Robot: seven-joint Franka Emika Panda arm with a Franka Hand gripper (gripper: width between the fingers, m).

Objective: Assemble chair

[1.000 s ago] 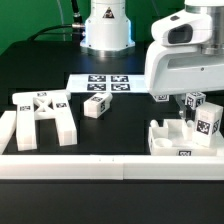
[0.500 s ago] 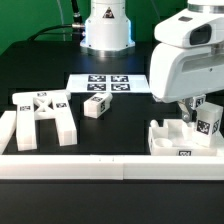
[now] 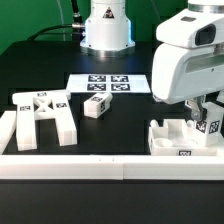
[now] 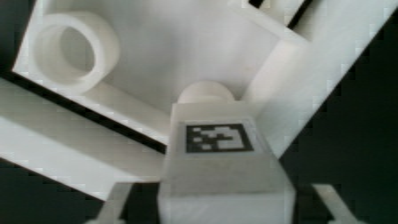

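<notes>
Table [image 3: 130, 60]: one, black, filling most of the exterior view.
My arm [image 3: 190, 60]: one, glossy white, filling the upper right of the exterior view.
Border wall [image 3: 100, 167]: one, low and white, running along the lower edge.
Leg frame [image 3: 40, 115]: one, lying flat at the left. Its crossbar, which carries tags, lies farther up the frame. Its two legs point toward the bottom edge.
Slab part [image 3: 175, 140]: one, at the lower right just behind the wall. In the wrist view its slab [image 4: 107, 70] has one round hole [image 4: 71, 45].
Marker board [image 3: 105, 82]: one, flat at upper centre, bearing several tags.
Small blocks: two that I can count.
Centre block [image 3: 97, 106]: alone near the middle, well apart from me, tag facing the camera.
Tagged block [image 3: 210, 126]: over the slab part at the right edge. It appears upright, long axis vertical, and its tag [image 4: 217, 136] faces my wrist camera.
My gripper [image 3: 206, 113]: one. My fingers [image 4: 128, 205] stand on either side of the tagged block at a fairly narrow spread. I cannot tell whether the pads press on it.
</notes>
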